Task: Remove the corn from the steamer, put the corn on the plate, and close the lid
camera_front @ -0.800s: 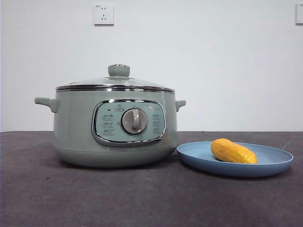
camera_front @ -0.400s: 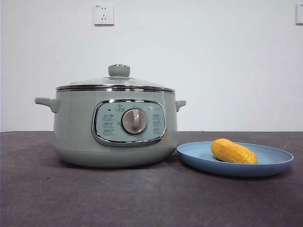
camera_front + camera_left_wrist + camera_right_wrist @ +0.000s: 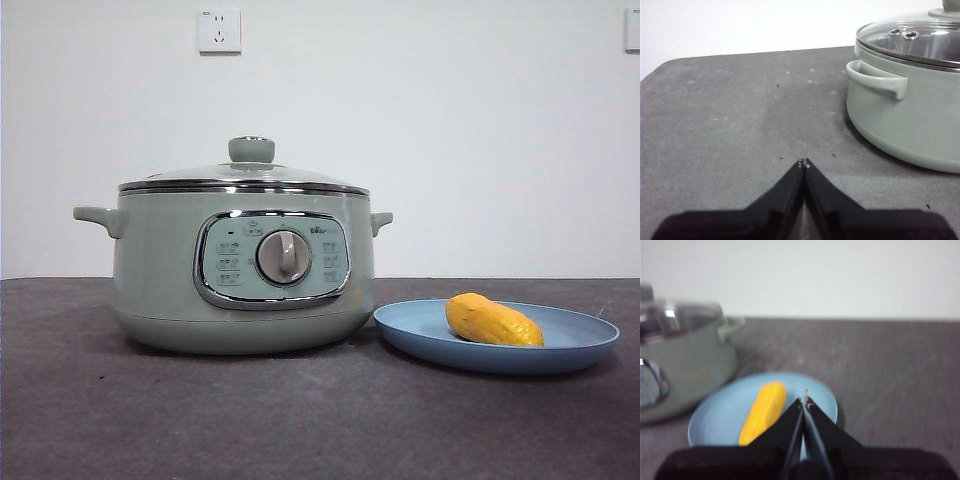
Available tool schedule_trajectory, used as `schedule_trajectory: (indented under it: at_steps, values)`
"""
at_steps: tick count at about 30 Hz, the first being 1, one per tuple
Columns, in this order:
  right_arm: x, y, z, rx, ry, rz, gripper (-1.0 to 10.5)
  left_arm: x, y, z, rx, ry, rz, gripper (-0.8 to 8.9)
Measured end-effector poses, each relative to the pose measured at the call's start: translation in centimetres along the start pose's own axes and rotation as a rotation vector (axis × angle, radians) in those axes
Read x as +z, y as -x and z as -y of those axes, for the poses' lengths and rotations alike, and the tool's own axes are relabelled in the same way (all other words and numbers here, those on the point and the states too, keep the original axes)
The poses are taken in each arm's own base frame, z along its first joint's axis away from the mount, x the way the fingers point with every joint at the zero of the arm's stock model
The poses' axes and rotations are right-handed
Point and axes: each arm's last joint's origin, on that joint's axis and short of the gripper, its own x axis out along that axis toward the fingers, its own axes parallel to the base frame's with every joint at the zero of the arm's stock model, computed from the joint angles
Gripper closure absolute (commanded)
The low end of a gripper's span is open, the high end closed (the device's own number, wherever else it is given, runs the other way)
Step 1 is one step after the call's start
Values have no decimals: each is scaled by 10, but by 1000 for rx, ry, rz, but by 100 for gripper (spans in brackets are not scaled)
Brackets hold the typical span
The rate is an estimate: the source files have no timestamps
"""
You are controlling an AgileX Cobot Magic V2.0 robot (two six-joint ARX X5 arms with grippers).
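Front view: your steamer stands on the dark grey worktop, control panel and silver dial facing the camera. The lid sits closed on the steamer, chrome rim seated all round, pale green knob upright on top. Two stubby side handles show, one on each side.

The light blue plate lies on the worktop just beside the steamer, its near rim close to the pot's base; you cannot tell from this view whether they touch. The corn lies on its side on the plate, tapered end pointing away from the steamer.

Neither arm shows in the front view. A white wall socket is on the wall behind the steamer.

Left wrist view: your left gripper has its jaws pressed together, holding nothing, over bare worktop and well apart from the steamer. One handle and the glass lid with two small steam vents are visible.

Right wrist view (blurred): your right gripper has its jaws together, holding nothing, short of the plate and the corn, not touching them. The steamer stands to the left of the plate.
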Motion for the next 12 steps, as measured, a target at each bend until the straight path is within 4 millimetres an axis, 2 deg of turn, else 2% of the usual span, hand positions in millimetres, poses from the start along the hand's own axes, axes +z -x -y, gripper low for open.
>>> schedule_trajectory:
  at_steps: [3, 12]
  values:
    - [-6, 0, 0, -1, -18, -64, 946, 0, 0, 0, 0, 0, 0, 817]
    - [-6, 0, 0, -1, -63, -63, 946, 0, 0, 0, 0, 0, 0, 817]
